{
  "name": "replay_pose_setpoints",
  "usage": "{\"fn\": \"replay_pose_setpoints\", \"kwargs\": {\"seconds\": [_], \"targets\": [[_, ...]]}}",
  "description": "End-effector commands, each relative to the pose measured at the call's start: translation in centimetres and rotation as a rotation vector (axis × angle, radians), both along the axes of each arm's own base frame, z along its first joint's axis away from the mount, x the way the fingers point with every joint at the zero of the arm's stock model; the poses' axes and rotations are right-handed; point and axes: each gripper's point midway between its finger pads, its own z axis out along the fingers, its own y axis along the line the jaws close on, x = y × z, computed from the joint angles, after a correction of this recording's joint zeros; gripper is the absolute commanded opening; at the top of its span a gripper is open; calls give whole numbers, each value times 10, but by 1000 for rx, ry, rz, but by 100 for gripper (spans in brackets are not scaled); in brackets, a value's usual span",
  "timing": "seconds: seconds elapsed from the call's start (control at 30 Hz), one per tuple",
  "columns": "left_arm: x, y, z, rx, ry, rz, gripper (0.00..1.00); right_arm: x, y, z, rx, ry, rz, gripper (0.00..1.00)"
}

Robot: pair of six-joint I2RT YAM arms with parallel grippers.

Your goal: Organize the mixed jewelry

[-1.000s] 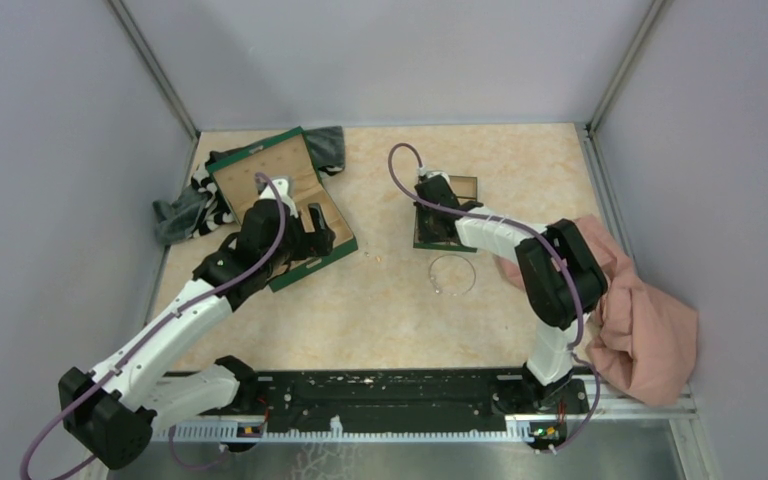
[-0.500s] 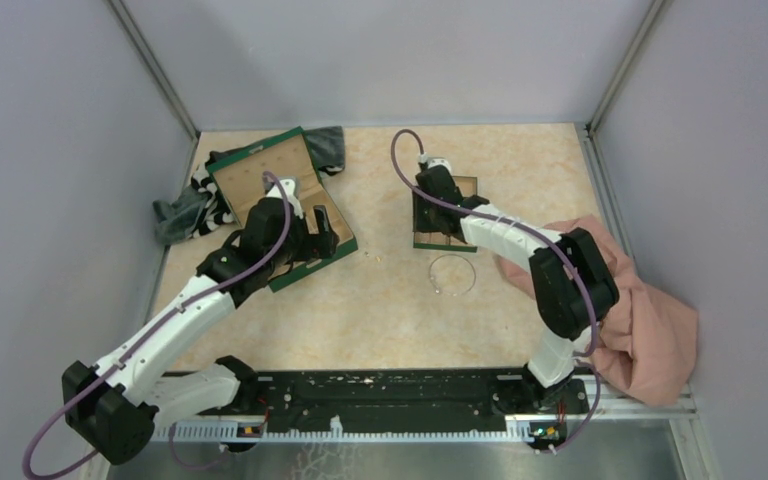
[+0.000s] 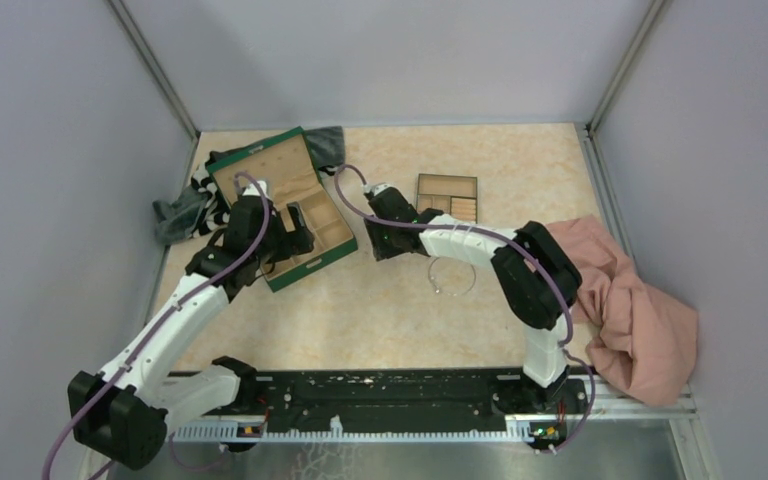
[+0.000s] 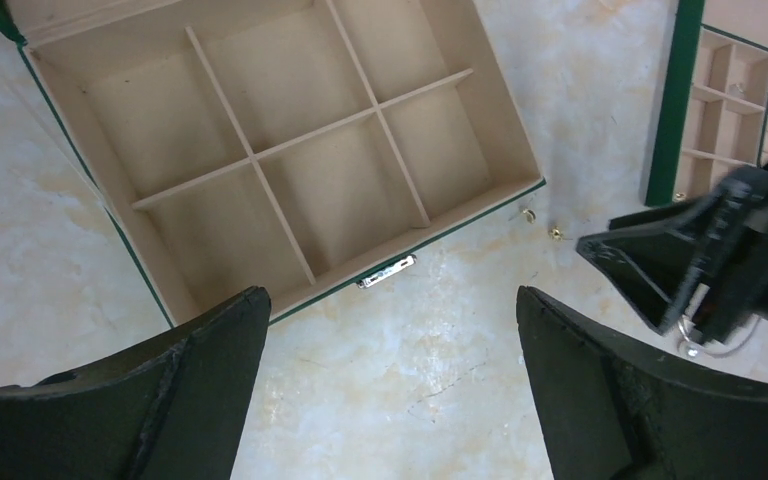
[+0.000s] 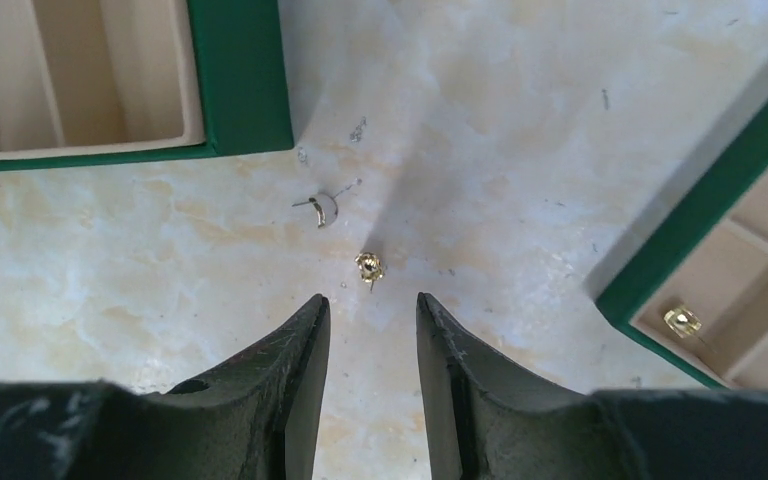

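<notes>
Progress is slight: one gold earring (image 5: pixel 681 321) sits in the small tray (image 5: pixel 690 215); gold stud (image 5: pixel 368 266), hook earring (image 5: pixel 322 207) and wire hoop (image 3: pixel 452 274) lie on the table (image 5: pixel 510 120). Left end effector (image 4: pixel 392 296) and right end effector (image 5: pixel 372 300) are spread, empty.

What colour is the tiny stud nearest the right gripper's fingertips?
The stud is gold, clearest in the right wrist view.

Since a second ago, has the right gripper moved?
Yes. The right gripper swung left, off the small wooden tray, toward the green box.
</notes>
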Motion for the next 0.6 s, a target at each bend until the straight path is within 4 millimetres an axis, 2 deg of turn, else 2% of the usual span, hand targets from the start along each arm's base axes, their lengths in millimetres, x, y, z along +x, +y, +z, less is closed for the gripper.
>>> {"fn": "replay_pose_setpoints", "kwargs": {"seconds": [0.0, 0.23, 0.57], "targets": [[-5, 2, 7, -11, -19, -1, 99, 7, 18, -5, -20, -8, 79, 37], [-6, 0, 6, -17, -10, -6, 99, 13, 22, -23, -70, -1, 85, 35], [-5, 0, 5, -10, -10, -14, 99, 2, 23, -35, -145, -4, 111, 28]]}}
